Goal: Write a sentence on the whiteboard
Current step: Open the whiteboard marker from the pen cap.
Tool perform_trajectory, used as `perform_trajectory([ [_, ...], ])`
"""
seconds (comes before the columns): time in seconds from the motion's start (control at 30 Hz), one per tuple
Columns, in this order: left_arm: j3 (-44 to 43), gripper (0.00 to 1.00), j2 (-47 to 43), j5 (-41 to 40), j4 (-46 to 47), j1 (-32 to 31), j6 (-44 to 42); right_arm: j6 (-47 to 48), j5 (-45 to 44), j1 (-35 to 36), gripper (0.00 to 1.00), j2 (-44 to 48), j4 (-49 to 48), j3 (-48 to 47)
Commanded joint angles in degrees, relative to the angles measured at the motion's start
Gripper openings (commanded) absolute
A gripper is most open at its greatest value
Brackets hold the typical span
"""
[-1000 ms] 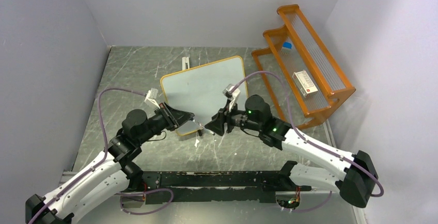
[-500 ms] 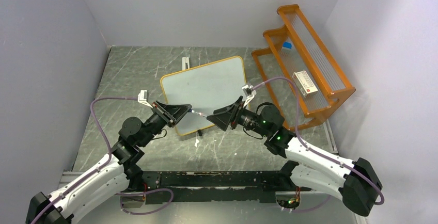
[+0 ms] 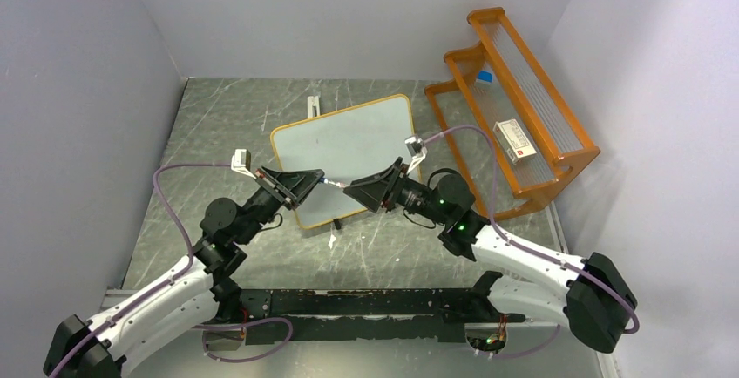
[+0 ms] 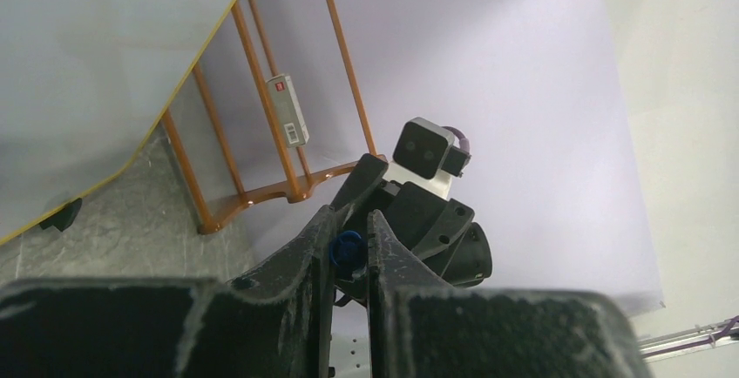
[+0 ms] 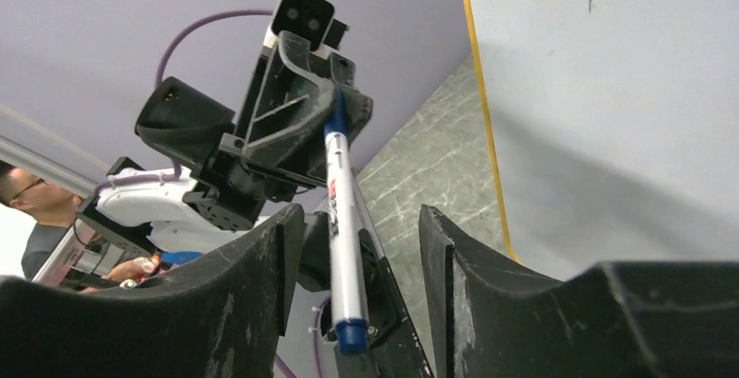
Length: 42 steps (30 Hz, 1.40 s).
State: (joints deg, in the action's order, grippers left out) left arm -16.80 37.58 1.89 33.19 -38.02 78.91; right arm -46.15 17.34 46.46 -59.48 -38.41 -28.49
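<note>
The whiteboard (image 3: 349, 138) lies flat mid-table, with a thin tan-orange frame. It also shows in the left wrist view (image 4: 87, 56) and the right wrist view (image 5: 610, 91). My left gripper (image 3: 319, 178) hovers over the board's near edge, shut on the blue cap end (image 4: 347, 247) of a white marker (image 5: 342, 195). The marker points toward my right gripper (image 3: 349, 192). In the right wrist view my right gripper (image 5: 359, 217) is open, its fingers on either side of the marker's barrel without touching it. The barrel lies nearer the left finger.
An orange wooden rack (image 3: 514, 91) stands at the right, with a small white box (image 3: 514, 140) and a blue-capped item (image 3: 484, 76) on it. A small white piece (image 3: 332, 240) lies near the board's front foot. A white object (image 3: 314, 104) lies behind the board.
Both grippers have risen a little higher above the table by the board's near edge. The right gripper has moved left, so its open jaws now straddle the marker held by the left.
</note>
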Motion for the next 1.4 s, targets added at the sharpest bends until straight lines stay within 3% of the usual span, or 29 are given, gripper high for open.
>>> perform_trajectory([
  [0.0,0.7,0.05,0.6,0.2,5.0,0.4,0.9,-1.0,1.6,-0.3,0.52,-1.2,-5.0,-2.6],
  [0.83,-1.0,0.05,2.6,0.7,5.0,0.4,-0.6,0.5,6.0,-0.3,0.21,-3.8,-3.2,-5.5],
  [1.37,-0.5,0.05,2.6,0.1,5.4,0.4,0.5,1.7,9.9,-0.2,0.25,-3.9,-2.7,-6.4],
])
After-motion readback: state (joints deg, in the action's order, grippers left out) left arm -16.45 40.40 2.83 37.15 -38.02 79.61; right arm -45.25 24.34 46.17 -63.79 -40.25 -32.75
